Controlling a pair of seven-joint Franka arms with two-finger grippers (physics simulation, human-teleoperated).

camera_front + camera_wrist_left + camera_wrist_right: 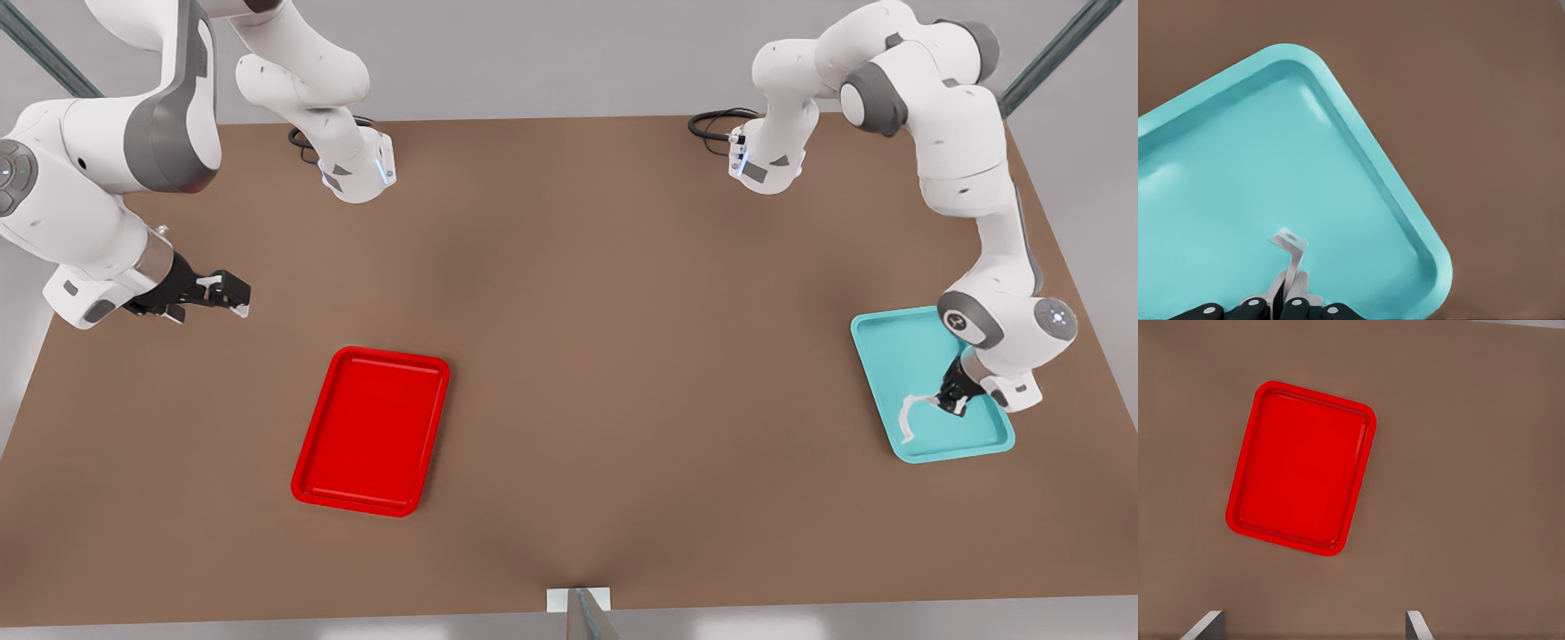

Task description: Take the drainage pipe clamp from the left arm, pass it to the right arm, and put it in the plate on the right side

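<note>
The left pincer [944, 400] sits low over the teal tray [889, 351], at the front view's right, with its fingers [1286, 291] clamped on the drainage pipe clamp [912, 413]. From the left wrist view the grip looks to be on one leg of the white arch, with a flat foot poking out past the fingertips; the rest of the half-ring hangs toward the tray floor, and whether it touches the floor I cannot tell. The step in hand reads as lifting the clamp out of this tray. To do it well, I judge the pincer should rise straight up until the hanging end clears the raised rim, and only then swing toward the middle of the worktop [622, 356], keeping the free leg turned outward so the other arm has something to seize.

The right pincer [229, 293] waits above the worktop at the front view's left, fingers [1205, 625] apart. The plate [373, 431] lies well apart from the teal tray, nearer this waiting arm, its floor bare in the right wrist view.

Between the two trays the worktop is open brown surface, ample room for a handover. The teal tray lies near the worktop's edge on that side, so the lift should drift inward.
</note>
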